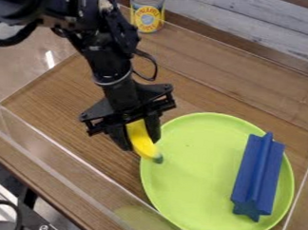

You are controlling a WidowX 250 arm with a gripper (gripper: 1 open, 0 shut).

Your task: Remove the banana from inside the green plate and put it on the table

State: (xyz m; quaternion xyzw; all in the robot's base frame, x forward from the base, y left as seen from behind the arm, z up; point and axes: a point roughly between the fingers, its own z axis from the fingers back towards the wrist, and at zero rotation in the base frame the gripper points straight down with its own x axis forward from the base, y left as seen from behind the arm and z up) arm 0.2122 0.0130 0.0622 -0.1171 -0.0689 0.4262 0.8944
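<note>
Leftmost, the gripper is clamped on the banana, held at the green plate's left rim, seemingly just clear of it. Farther right lies a blue block. Smooth plastic could slip and drop back before reaching the table.

I'm looking at a lab test bench: a wood-grain table fenced by clear acrylic walls, toy props laid out.
</note>
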